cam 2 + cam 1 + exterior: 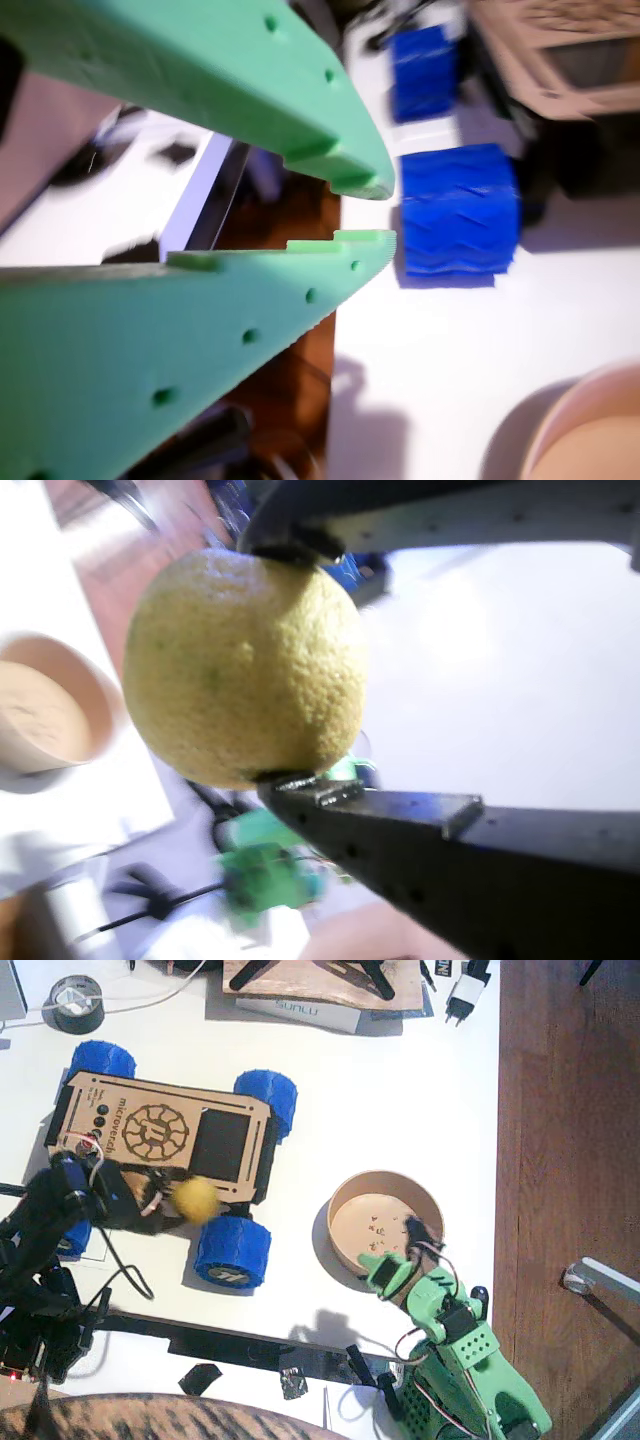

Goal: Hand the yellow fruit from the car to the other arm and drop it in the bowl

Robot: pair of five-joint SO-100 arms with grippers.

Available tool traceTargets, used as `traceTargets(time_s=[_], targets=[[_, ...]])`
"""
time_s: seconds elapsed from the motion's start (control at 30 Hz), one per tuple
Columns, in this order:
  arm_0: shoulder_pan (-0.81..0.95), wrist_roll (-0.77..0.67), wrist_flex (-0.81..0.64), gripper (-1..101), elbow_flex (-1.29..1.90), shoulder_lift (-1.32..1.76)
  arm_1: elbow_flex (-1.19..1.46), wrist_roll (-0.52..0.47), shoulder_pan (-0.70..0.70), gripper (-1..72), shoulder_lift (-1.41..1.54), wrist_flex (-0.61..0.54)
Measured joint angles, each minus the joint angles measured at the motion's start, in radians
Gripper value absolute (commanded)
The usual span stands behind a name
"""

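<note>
Over the car's (pixel 165 1135) near edge, my left gripper (pixel 180 1203) clamps the yellow fruit (pixel 196 1200), lifted clear for transfer. My right gripper (pixel 385 1260), nearly closed and empty, waits beside the bowl (pixel 385 1220).

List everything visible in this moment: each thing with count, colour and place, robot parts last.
yellow fruit: one, dull yellow, held at the car's near edge
car: one, light wood with four blue wheels, on the left of the table
bowl: one, tan wood, right of the car, holds no fruit
tape roll: one, grey, top left corner
plug adapter: one, white, top edge
table: one, white
left gripper: one, black, shut on the yellow fruit
right gripper: one, green, slightly parted and holding nothing, at the bowl's near rim
</note>
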Motion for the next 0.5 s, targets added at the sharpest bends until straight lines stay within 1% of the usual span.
traceTargets(time_s=[0.1, 0.23, 0.33, 0.5], targets=[[0.064, -0.008, -0.187, 0, 0.173, 0.054, -0.020, -0.097, -0.069, -0.1, 0.023, 0.000], [0.152, -0.025, -0.511, 0, 0.508, 0.156, -0.031, -0.209, -0.172, -0.1, 0.066, -0.014], [0.187, -0.081, -0.762, 0, 0.782, 0.192, -0.028, -0.278, -0.245, -0.1, 0.104, -0.044], [0.218, -0.181, -1.154, 0, 1.206, 0.265, -0.021, -0.341, -0.357, -0.1, 0.087, -0.104]])
